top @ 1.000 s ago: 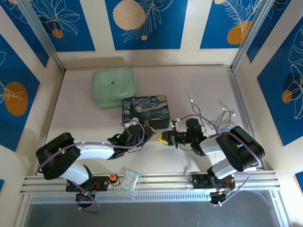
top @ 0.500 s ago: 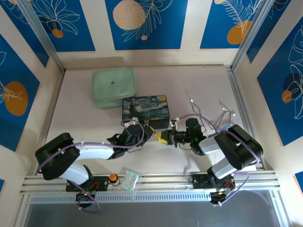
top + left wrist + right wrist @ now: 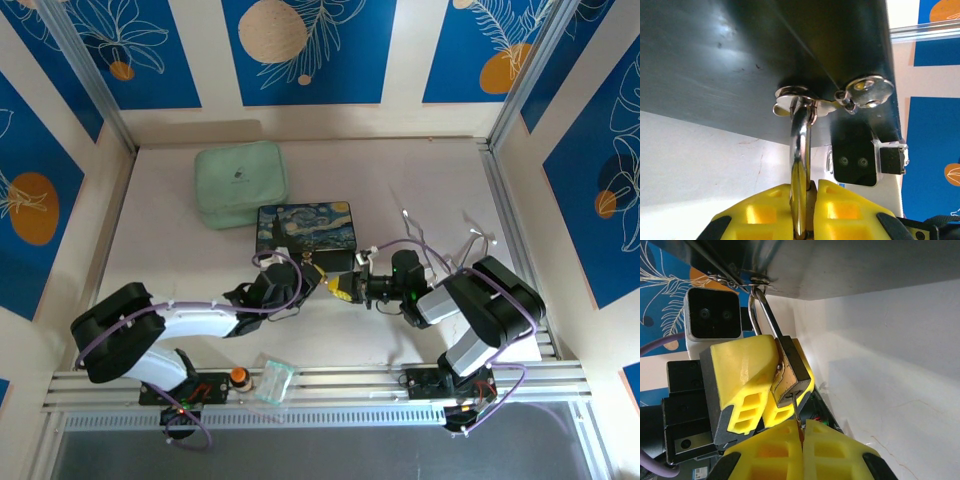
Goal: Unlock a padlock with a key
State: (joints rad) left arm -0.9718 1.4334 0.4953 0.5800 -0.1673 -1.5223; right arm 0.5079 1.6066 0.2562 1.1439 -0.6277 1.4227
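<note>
The brass padlock [image 3: 790, 372] hangs by its silvery shackle [image 3: 765, 310] from the hasp [image 3: 795, 95] on the front of the painted box [image 3: 305, 232]. My left gripper [image 3: 810, 210] is shut on the padlock, its yellow fingers [image 3: 742, 375] clamping the body from both sides. The shackle [image 3: 801, 150] runs up from between them to the hasp. My right gripper [image 3: 802, 440] is shut on the thin key [image 3: 797, 417], whose tip sits in the keyhole on the padlock's underside. In the top view both grippers meet just in front of the box, left [image 3: 312, 278] and right [image 3: 343, 288].
A mint green case [image 3: 240, 185] lies behind the box on the left. Bent silver wire pieces [image 3: 410, 222] lie to the right of the box. An orange knob [image 3: 238, 376] and a clear plastic piece [image 3: 273, 380] sit on the front rail.
My right gripper has crept a little to the left, toward the padlock, with the key in it. The left gripper has kept its hold.
</note>
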